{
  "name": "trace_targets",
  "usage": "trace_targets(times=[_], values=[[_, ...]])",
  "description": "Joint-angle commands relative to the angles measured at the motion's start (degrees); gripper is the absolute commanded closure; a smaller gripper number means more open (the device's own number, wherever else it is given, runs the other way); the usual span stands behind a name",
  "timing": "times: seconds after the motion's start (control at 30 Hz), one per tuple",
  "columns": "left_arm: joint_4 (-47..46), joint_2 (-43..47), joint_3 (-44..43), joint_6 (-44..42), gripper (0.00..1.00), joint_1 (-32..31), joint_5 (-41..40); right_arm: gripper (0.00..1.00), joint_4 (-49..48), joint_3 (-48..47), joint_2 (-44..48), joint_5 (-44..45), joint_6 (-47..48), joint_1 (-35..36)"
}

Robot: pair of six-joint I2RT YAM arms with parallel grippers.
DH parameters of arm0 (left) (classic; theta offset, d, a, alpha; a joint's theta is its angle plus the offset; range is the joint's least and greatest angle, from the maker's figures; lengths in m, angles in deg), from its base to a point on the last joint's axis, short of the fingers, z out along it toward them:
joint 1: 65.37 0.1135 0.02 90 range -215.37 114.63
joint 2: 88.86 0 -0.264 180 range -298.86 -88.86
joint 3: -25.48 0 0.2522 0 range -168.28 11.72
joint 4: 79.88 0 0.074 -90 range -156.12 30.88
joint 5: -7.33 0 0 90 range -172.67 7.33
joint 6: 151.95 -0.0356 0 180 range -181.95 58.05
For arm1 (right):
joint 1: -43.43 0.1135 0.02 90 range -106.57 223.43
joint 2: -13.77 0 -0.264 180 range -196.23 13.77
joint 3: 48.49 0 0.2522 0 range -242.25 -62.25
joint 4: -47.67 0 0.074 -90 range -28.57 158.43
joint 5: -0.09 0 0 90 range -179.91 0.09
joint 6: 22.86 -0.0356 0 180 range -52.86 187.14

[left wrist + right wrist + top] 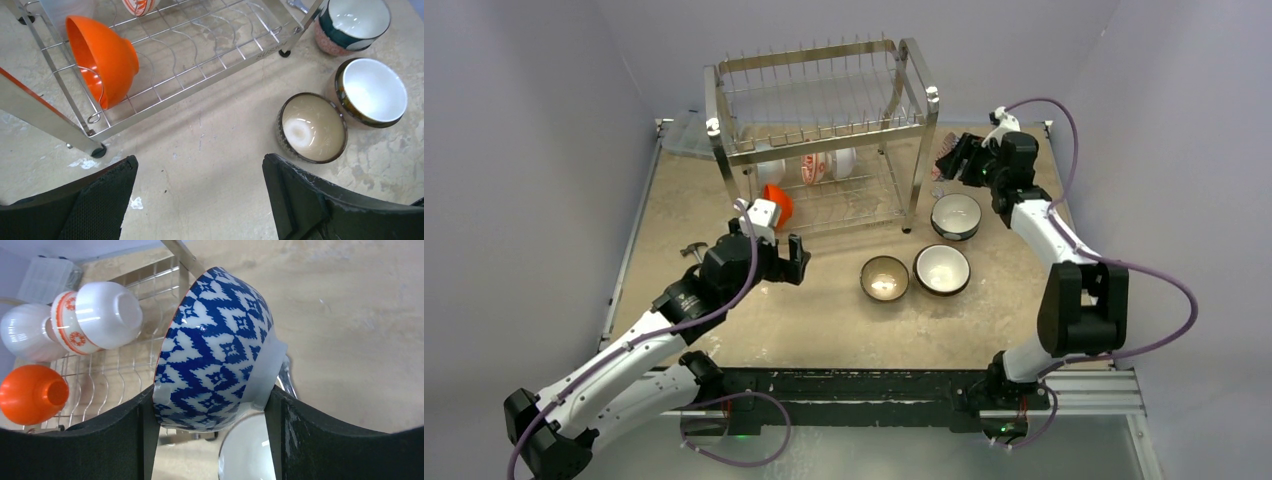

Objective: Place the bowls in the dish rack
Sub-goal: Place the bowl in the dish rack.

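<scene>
Now your right gripper (210, 407) clamps blue-patterned bowl (215, 340); dish rack (920, 160) sits close on its left; left gripper (199, 165) wide, empty.

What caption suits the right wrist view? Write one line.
Right gripper grips a blue-and-white patterned bowl beside the dish rack, four bowls already loaded.

With left tool (197, 165) wide open, right tool (211, 395) clamps a blue-patterned bowl (215, 340).

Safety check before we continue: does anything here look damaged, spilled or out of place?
Nothing spilled or broken. Only wear stands out: a finger of the left end effector has a frayed, chipped edge. The orange bowl leans on its side in the dish rack.
</scene>
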Motion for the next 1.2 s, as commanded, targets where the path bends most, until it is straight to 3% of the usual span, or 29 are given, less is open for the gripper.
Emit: trace_targets(times=[0.0, 0.2, 0.33, 0.73, 1.17], values=[[3.58, 1.31, -2.31, -2.65, 0.06, 0.07, -1.46, 1.0, -10.48, -6.35, -3.35, -9.73, 1.74, -0.07], [6.53, 3.28, -1.0, -4.72, 0.05, 0.07, -3.93, 1.0, -14.42, -13.0, -11.26, -21.99, 0.44, 0.4], [5.93, 4.07, -0.33, -4.93, 0.01, 0.05, -4.55, 1.0, -14.39, -16.55, -14.76, -24.86, 1.17, 2.17], [5.32, 2.78, -0.2, -5.38, 0.01, 0.08, -3.9, 1.0, -10.45, -24.75, -24.51, -27.37, 2.93, 7.26], [5.24, 2.38, -0.03, -4.94, 0.02, 0.07, -3.7, 1.0, -14.18, -26.34, -29.3, -20.04, 5.63, 9.02]])
